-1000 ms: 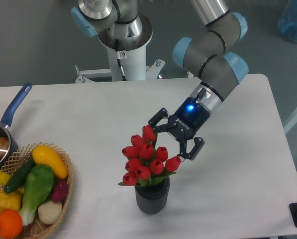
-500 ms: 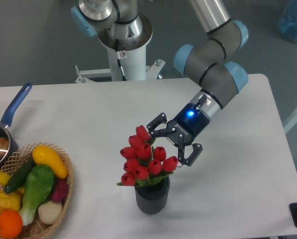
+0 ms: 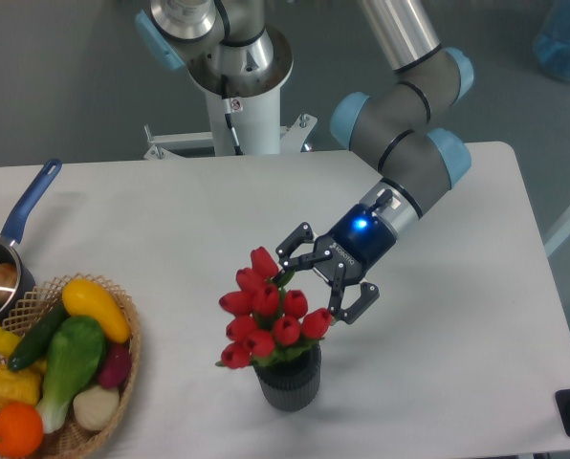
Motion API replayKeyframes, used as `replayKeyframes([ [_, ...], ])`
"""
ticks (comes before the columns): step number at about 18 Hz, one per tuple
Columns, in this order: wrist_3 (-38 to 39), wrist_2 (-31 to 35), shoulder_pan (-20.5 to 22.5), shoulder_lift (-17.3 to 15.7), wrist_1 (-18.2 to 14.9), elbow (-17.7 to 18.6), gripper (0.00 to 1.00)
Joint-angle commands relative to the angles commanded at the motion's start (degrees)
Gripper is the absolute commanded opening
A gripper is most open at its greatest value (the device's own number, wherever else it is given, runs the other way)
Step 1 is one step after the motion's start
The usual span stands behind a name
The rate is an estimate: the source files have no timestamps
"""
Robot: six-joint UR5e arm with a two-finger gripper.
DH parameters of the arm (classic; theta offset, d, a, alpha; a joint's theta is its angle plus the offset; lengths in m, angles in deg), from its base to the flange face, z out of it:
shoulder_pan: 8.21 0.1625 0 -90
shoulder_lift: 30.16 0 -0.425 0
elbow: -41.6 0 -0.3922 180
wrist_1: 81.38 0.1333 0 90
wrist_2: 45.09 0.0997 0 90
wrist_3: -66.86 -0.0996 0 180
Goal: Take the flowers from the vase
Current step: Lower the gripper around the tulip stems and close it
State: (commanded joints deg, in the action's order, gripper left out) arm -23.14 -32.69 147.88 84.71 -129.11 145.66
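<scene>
Red tulip flowers (image 3: 264, 318) sat in the ribbed dark vase (image 3: 287, 381) on the white worktop (image 3: 170, 229); we held our black gripper (image 3: 319, 281) spread at the bunch's upper right, ready to clamp it.

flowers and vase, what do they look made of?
Flowers: likely artificial, plastic or fabric; the red buds are uniform and smooth with a slight sheen. Vase: dark grey-black, matte, vertical ribs; could be moulded plastic or ceramic, can't tell which.
</scene>
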Motion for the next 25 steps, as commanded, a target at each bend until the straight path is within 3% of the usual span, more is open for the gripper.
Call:
replayKeyframes([
  [2, -0.26, 0.09, 0.53, -0.09, 0.00, 0.00, 0.02],
  [3, -0.44, 0.09, 0.62, -0.09, 0.00, 0.00, 0.00],
  [13, -0.88, 0.17, 1.94, -0.70, 0.00, 1.84, 0.00],
  [20, -0.88, -1.40, 1.41, -5.18, 0.09, 5.71, 0.00],
  [25, -0.18, -4.31, 0.27, -6.59, 0.09, 5.80, 0.00],
])
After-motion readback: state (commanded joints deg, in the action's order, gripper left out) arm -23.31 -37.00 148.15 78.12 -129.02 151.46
